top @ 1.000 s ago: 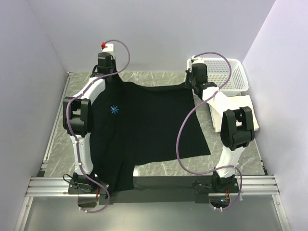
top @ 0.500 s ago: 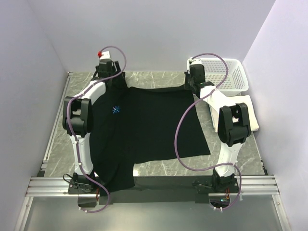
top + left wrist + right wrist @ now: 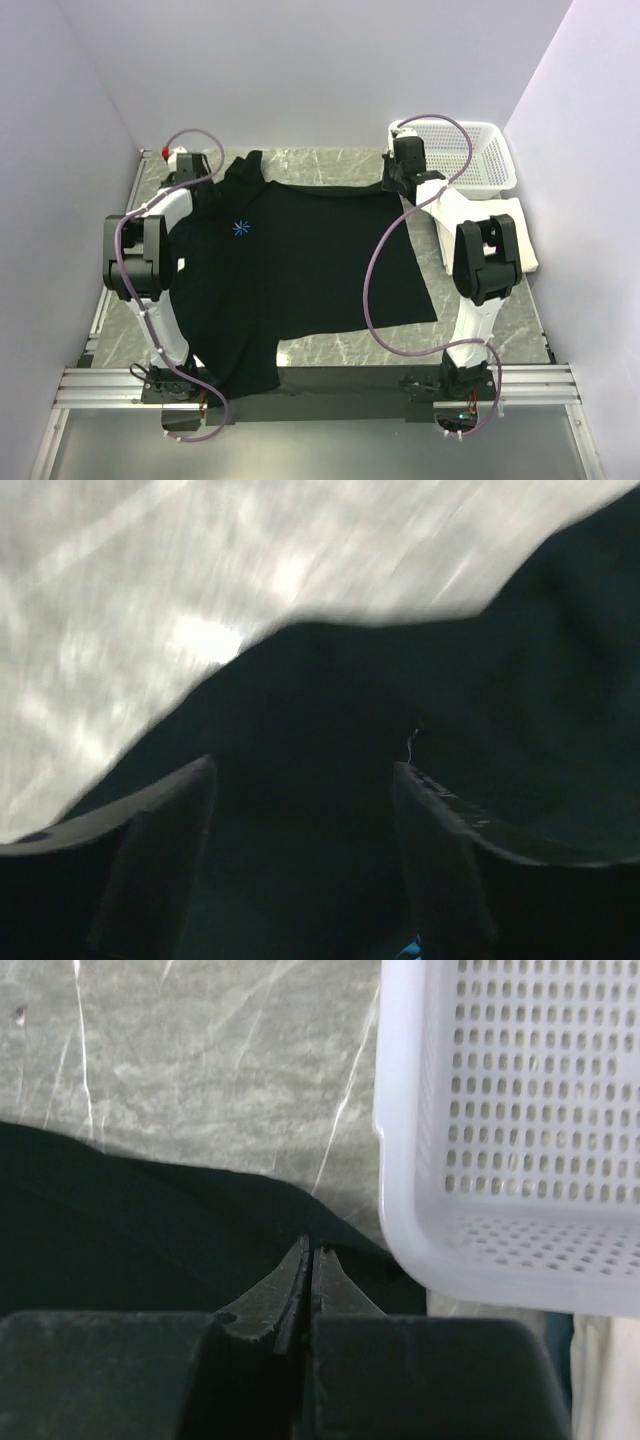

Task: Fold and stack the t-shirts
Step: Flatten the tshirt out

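The black t-shirt (image 3: 300,260) lies spread flat across the marble table, its near left part hanging over the front rail. A bunched flap of it (image 3: 243,167) rests at the far left. My left gripper (image 3: 178,165) hovers just left of that flap, jaws open; in the left wrist view it (image 3: 303,770) is over dark cloth (image 3: 500,680) with nothing pinched. My right gripper (image 3: 398,178) is shut on the shirt's far right corner; its tips (image 3: 310,1248) pinch the cloth edge (image 3: 120,1240). The cream-white t-shirt (image 3: 525,235) lies folded at the right.
A white mesh basket (image 3: 495,170) stands at the back right corner, close to my right gripper, and its wall (image 3: 410,1160) fills the upper right of the right wrist view. Grey walls enclose the table on three sides. A metal rail (image 3: 320,385) runs along the near edge.
My left gripper opened, let go of the shirt's far left part, and swung left and nearer; the released flap dropped onto the table. The right gripper stayed shut in place.
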{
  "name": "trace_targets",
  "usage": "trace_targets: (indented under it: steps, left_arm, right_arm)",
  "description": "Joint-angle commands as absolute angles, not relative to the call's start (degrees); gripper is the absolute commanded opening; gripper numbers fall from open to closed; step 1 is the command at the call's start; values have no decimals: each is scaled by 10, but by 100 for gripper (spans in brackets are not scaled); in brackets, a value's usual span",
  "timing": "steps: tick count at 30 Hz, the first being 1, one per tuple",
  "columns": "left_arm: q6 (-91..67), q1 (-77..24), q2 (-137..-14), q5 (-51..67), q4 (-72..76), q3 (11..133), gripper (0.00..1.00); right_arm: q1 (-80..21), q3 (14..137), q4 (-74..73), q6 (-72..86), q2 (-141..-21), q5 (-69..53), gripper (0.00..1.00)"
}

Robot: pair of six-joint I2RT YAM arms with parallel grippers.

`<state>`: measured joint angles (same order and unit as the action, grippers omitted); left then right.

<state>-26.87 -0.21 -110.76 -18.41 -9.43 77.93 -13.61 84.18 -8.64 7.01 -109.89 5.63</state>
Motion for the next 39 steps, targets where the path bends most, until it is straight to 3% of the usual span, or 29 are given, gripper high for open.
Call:
trace_targets:
  steps: [1, 6, 10, 17, 24, 28, 32, 39]
  left_arm:
    - [-289, -9, -1075, -212, -143, 738, 73]
    - [-298, -9, -1063, -205, -177, 698, 62]
    - [-313, -9, -1043, -192, -214, 658, 41]
    - [-354, -9, -934, -138, -279, 541, 33]
    - [-437, -10, -751, 12, -293, 410, 36]
    - [-426, -10, -703, 11, -280, 434, 52]
    - [-367, -9, -762, -38, -249, 547, 59]
    - [-302, -9, -918, -26, -159, 686, 59]
  right_arm:
    - [-132, 830, -101, 90, -1061, 47, 0]
    - [-132, 810, -126, 126, -1048, 46, 0]
    - [-133, 788, -172, 182, -1026, 53, 0]
    - [-126, 694, -257, 254, -948, 85, 0]
    - [-107, 593, -287, 263, -834, 79, 0]
    - [-106, 584, -274, 254, -817, 62, 0]
    - [-106, 594, -271, 243, -818, 44, 0]
    - [-109, 584, -263, 237, -809, 6, 0]
